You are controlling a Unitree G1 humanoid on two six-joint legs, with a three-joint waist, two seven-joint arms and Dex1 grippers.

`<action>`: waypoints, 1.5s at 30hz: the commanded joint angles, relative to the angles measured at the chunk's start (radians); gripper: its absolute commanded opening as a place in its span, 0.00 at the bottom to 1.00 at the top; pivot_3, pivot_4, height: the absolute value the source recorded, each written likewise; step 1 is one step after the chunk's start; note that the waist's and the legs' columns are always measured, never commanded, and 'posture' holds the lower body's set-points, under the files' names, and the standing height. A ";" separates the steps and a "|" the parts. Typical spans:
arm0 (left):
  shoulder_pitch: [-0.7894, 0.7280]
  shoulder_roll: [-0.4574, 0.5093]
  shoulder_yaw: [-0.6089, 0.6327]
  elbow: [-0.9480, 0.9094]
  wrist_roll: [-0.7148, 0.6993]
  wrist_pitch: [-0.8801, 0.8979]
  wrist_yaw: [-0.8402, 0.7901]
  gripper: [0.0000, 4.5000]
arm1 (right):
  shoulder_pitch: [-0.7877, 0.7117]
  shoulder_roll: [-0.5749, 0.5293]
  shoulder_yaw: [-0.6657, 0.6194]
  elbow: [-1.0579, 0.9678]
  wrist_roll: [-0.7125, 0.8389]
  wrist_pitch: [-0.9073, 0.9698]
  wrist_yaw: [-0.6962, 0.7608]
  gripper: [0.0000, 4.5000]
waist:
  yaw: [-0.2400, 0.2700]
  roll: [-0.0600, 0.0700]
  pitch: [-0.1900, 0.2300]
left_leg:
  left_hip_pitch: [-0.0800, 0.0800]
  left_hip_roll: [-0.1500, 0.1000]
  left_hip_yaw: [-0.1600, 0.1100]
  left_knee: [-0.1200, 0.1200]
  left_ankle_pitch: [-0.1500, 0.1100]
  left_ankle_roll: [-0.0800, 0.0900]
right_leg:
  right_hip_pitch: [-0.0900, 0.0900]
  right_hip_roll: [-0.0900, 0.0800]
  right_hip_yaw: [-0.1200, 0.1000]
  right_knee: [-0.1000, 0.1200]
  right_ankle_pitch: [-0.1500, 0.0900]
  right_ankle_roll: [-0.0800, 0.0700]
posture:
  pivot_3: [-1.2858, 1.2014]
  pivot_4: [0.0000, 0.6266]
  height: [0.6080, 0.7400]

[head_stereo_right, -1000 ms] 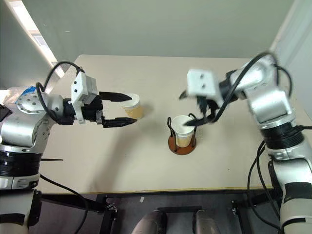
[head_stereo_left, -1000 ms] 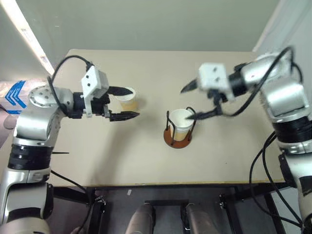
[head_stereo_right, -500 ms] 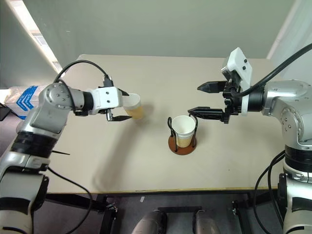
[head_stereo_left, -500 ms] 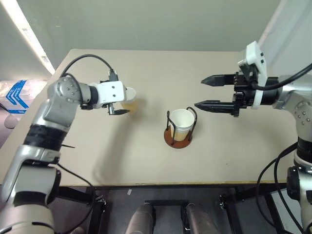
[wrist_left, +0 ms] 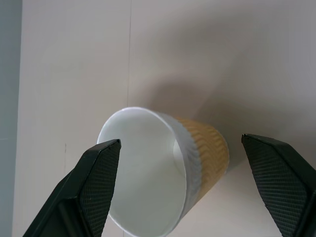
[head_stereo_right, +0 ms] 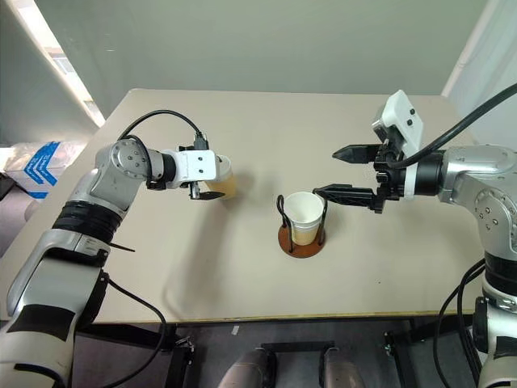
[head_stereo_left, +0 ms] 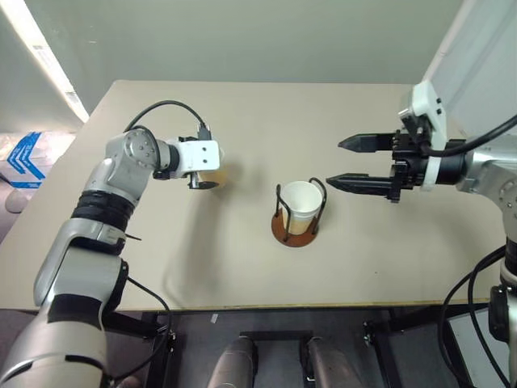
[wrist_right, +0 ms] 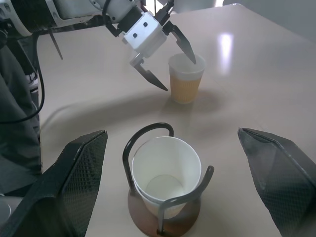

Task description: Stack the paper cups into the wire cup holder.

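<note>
L pincer [wrist_right: 165, 61] wide open astride loose cup [wrist_right: 186, 78], no grip. R pincer [head_stereo_right: 325, 172] wide open, empty, beside holder [head_stereo_right: 302, 238].

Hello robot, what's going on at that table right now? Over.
Left gripper open, straddling the loose paper cup, no grip yet. Right gripper open, empty, beside the wire cup holder. Holder already has cups. Nothing in the way.

**Where your cameras sit**

Your two head views look forward and down over the table [head_stereo_left: 242, 267] from above, taking in both arms. Your left wrist view looks steeply down, very close on the loose paper cup [wrist_left: 163, 173]. Your right wrist view looks across the table from farther back, over the wire cup holder [wrist_right: 165, 197] toward that same cup and the left gripper [wrist_right: 170, 66].
</note>
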 commanded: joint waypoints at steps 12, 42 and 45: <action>-0.062 -0.032 -0.002 0.172 0.050 -0.079 0.031 0.38 | 0.001 -0.032 -0.020 0.043 0.017 -0.145 0.021 1.00 | 0.002 0.000 0.000 | 0.000 0.000 0.000 0.002 0.000 0.000 | 0.000 0.000 0.000 0.000 0.002 0.003 | 0.52 0.24 1.00; -0.243 -0.078 0.009 -0.378 -0.640 0.427 -0.592 0.00 | 0.286 -0.289 -0.143 0.106 0.062 -0.469 0.424 1.00 | 0.005 0.000 0.000 | -0.010 0.000 0.002 0.016 -0.003 0.007 | 0.001 -0.001 0.000 -0.002 0.005 0.008 | 0.52 0.24 1.00; -0.276 -0.102 -0.047 -0.366 -0.675 0.415 -0.592 0.00 | 0.279 -0.300 -0.155 0.090 0.099 -0.430 0.413 1.00 | 0.005 0.000 0.000 | -0.009 0.000 0.002 0.017 -0.002 0.008 | 0.002 -0.001 0.000 -0.003 0.004 0.006 | 0.52 0.24 1.00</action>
